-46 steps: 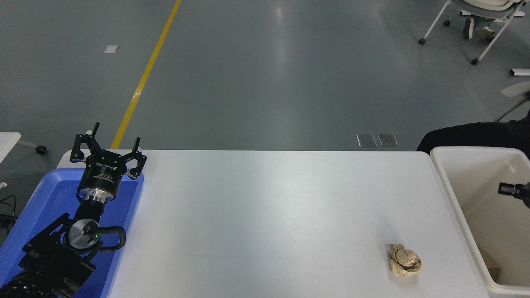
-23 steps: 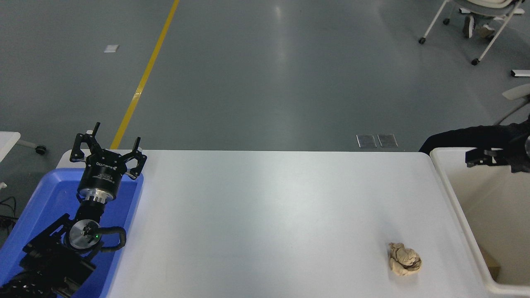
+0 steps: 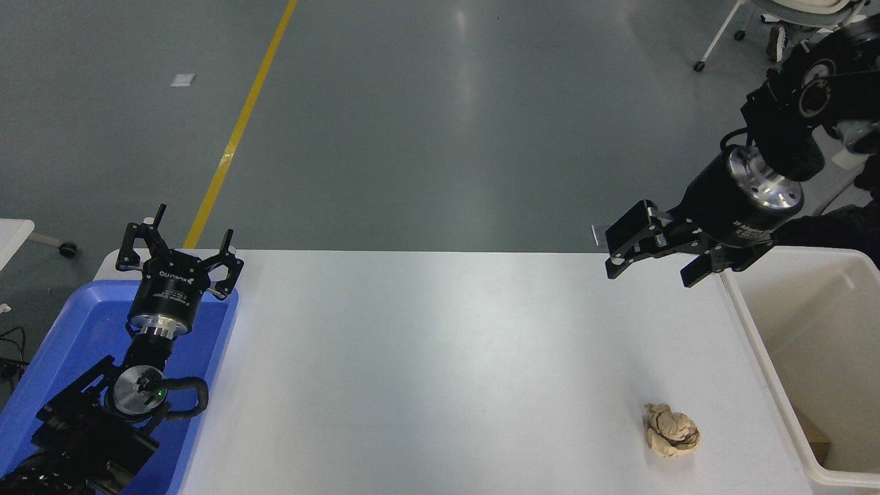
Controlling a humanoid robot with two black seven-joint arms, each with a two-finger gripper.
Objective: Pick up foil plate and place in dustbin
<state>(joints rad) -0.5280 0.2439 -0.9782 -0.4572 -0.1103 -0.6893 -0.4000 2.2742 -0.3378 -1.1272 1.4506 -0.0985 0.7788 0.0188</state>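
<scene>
Nearest the camera, the left arm sits parked at the lower left over the blue tray (image 3: 82, 323), which lies on the left end of the white table (image 3: 426, 357). Its left gripper (image 3: 180, 242) points away toward the table's far edge, fingers spread apart and holding nothing.

On the right side of the table, close to the near edge, a small crumpled brown paper ball (image 3: 672, 431) lies alone, a clear gap away from the long wall of the dustbin (image 3: 763, 357). The dustbin, cream-white with a thick rim, stands against the table's right end and runs out of the picture at the right and bottom. Inside it only pale walls show, with a small brownish scrap near the lower corner.

The foil plate shows nowhere on the table or in the visible part of the dustbin; whether it lies deeper inside cannot be told.

Farther back, the right arm comes in from the upper right. The right gripper (image 3: 653, 261) hangs in the air over the table's far right corner, just beside the dustbin's far-left corner, its fingers apart and empty.

Beyond the table lies grey floor with a yellow line (image 3: 240, 124).
</scene>
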